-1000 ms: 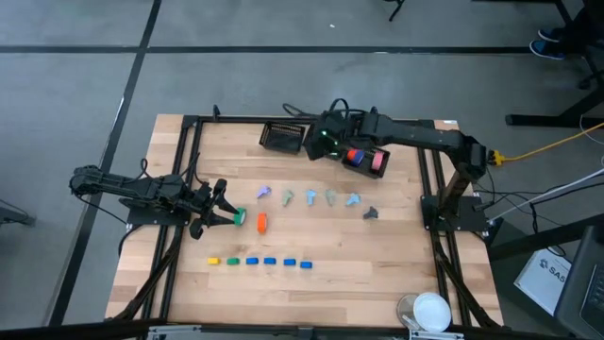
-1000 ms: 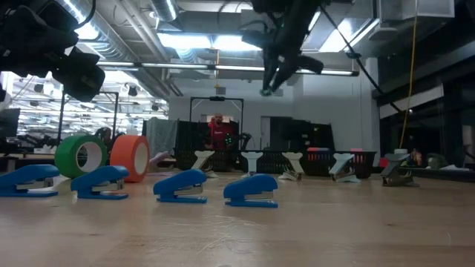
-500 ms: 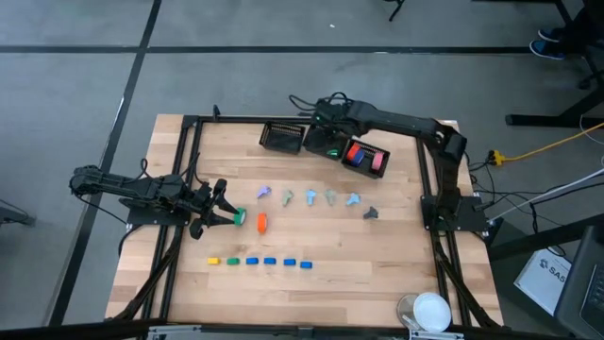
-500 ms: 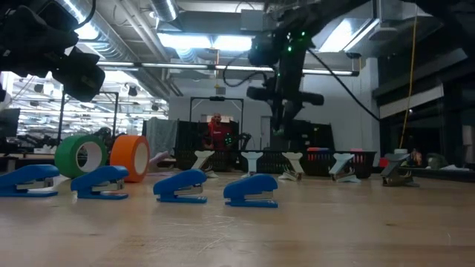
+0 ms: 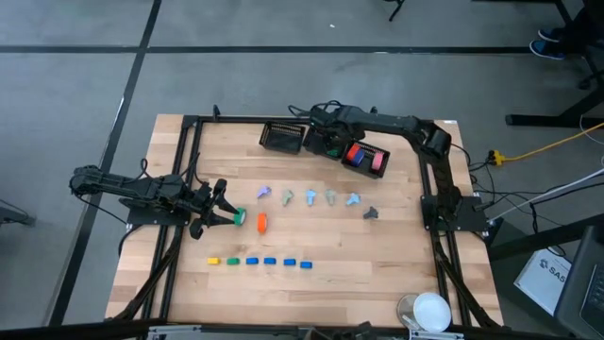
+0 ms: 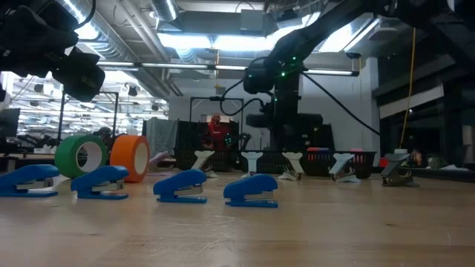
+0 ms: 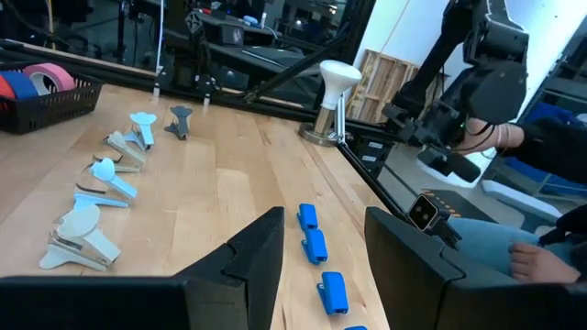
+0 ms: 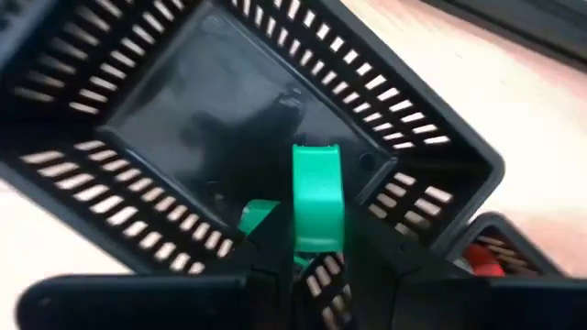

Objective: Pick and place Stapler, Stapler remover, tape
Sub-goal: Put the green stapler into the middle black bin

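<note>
A white box (image 5: pixel 545 271) on the floor by the table is showing the letters "SA"; the rest is cut off.

I am gripping a small green stapler (image 8: pixel 316 197) in my right gripper (image 8: pixel 316 261). The jaws are standing narrow, pinching the stapler's sides, and its far end is sticking out ahead of my fingertips. I am holding it over a black basket (image 8: pixel 431 128) at the table's far edge, the middle one of three, with the stapler down inside its walls. I cannot tell whether it is touching the basket floor.

My left gripper (image 5: pixel 219 210) is waiting raised at the table's left side. Its jaws are standing part open and gripping nothing, and a green roll (image 5: pixel 238 218) is standing on edge on the table well below the fingertips, with an orange roll (image 5: pixel 261 222) next to it.

The other staplers (image 5: pixel 269 261), one yellow, one green and four blue, are lying in a row near the front. The removers (image 5: pixel 309 196) are lining up across the middle.
</note>
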### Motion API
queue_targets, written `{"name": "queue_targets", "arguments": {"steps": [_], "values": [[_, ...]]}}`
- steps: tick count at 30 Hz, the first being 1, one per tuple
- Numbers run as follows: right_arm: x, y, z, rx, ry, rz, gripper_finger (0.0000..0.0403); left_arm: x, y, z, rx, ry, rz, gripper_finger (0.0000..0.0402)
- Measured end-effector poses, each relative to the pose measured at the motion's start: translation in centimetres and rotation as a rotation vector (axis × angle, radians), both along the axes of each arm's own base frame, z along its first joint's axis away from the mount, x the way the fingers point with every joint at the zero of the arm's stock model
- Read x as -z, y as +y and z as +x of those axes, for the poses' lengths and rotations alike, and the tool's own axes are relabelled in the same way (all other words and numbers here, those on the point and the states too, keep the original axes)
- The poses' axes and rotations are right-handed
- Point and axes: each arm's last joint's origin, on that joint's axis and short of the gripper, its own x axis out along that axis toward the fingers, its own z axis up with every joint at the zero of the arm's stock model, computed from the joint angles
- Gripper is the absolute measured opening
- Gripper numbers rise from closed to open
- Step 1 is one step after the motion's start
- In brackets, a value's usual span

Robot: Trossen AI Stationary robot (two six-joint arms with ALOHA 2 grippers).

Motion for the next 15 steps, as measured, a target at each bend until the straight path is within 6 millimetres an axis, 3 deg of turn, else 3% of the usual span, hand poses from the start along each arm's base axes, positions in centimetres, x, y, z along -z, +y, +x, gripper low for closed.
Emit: {"name": "queue_targets", "arguments": {"steps": [15], "values": [[0.2, -1.4, -0.8, -0.433, 0.129, 0.008, 0.0076, 0.0, 0.0, 0.0, -0.001, 0.000, 0.000, 0.0150]]}}
